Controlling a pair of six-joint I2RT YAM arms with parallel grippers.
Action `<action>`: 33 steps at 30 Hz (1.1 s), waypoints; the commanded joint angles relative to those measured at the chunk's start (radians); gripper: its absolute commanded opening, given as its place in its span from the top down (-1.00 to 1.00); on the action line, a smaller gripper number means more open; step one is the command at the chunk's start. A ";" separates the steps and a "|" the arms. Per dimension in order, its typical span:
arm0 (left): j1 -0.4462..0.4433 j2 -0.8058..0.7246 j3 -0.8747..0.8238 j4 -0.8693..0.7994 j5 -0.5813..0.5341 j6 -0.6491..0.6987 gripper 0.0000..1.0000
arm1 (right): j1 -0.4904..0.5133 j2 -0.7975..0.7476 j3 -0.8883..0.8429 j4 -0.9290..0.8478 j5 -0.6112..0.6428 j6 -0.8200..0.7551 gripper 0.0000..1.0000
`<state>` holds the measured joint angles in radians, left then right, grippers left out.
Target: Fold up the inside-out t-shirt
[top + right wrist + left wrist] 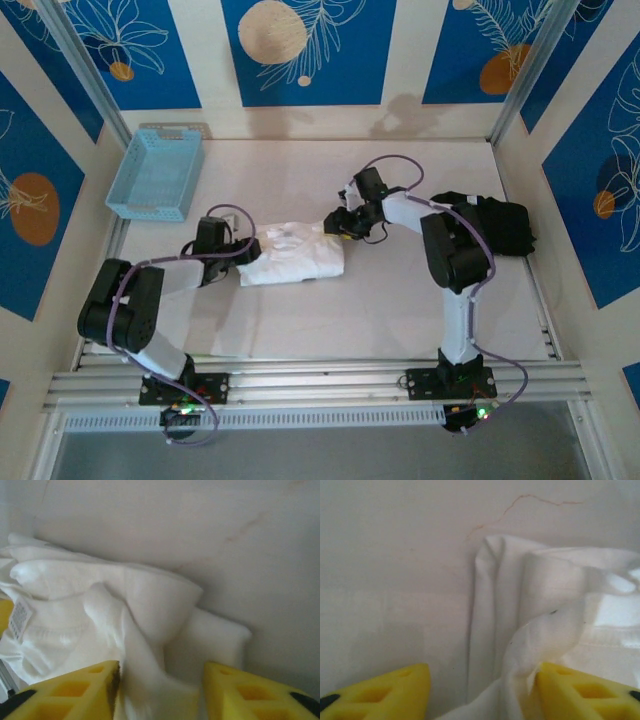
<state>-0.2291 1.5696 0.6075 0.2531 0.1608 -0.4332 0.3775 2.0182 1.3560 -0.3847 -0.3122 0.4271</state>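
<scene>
The inside-out t-shirt lies as a compact white folded bundle in the middle of the table. My left gripper is at the bundle's left end and my right gripper at its right end. In the left wrist view the t-shirt shows stacked folds, and the left gripper stands open, a raised flap of cloth resting against its right finger. In the right wrist view the right gripper is open, with a ridge of the t-shirt lying loose between the fingers. A small tag shows at the left.
A light blue basket sits at the back left of the table. A black folded garment lies at the right, by the right arm's elbow. Patterned blue walls close in the table on three sides.
</scene>
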 commanded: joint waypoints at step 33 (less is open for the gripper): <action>0.008 0.010 -0.001 -0.089 0.165 -0.026 0.45 | 0.021 -0.135 -0.187 0.097 -0.039 0.082 0.73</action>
<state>-0.2264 1.6089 0.6052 0.2428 0.3607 -0.4606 0.4305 1.9602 1.1713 -0.2371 -0.3656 0.5674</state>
